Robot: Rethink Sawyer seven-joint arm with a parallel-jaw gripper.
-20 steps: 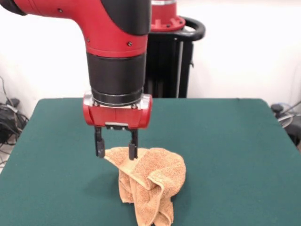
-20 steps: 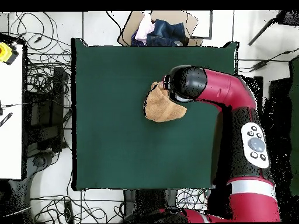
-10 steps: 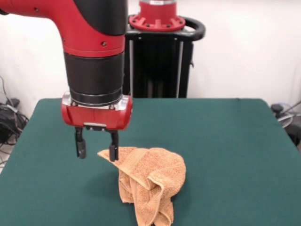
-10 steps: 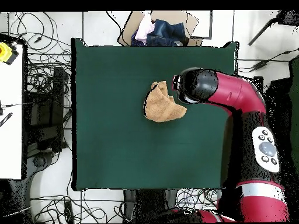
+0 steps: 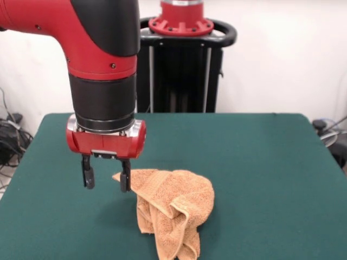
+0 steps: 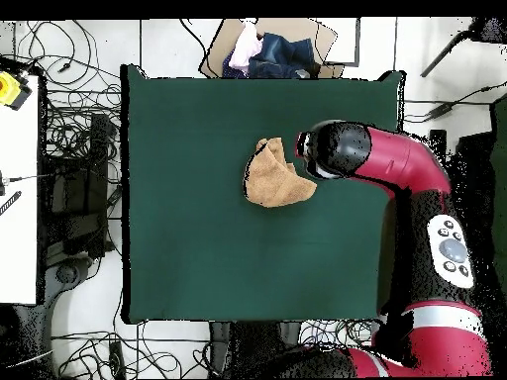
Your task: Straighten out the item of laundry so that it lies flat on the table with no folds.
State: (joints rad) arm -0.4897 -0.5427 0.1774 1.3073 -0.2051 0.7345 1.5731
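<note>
The task is judged to be at an early stage: the towel (image 5: 172, 208) is seen crumpled into a rounded heap near the middle of the green surface (image 5: 260, 162), with layers doubled over one another and a twisted tail trailing toward the front view's bottom edge. No part of it is laid out flat, so the whole spreading remains to be done. The end effector (image 5: 105, 179) is held low over the surface at the heap's edge, with its jaws fully open and nothing gripped between them; one finger stands just at a pointed corner of the cloth that juts out from the heap, while the other stands apart from it over bare felt. Whether that finger touches the corner cannot be told. In the overhead view the towel (image 6: 275, 176) is found a little above the centre of the surface (image 6: 188, 247), with the arm's wrist beside it on the side away from the picture's left edge. Wide stretches of bare felt are left on every side of the heap, and every edge of the surface lies well apart from it, so ample room is judged available for the cloth to be drawn out in any direction without overhanging.
</note>
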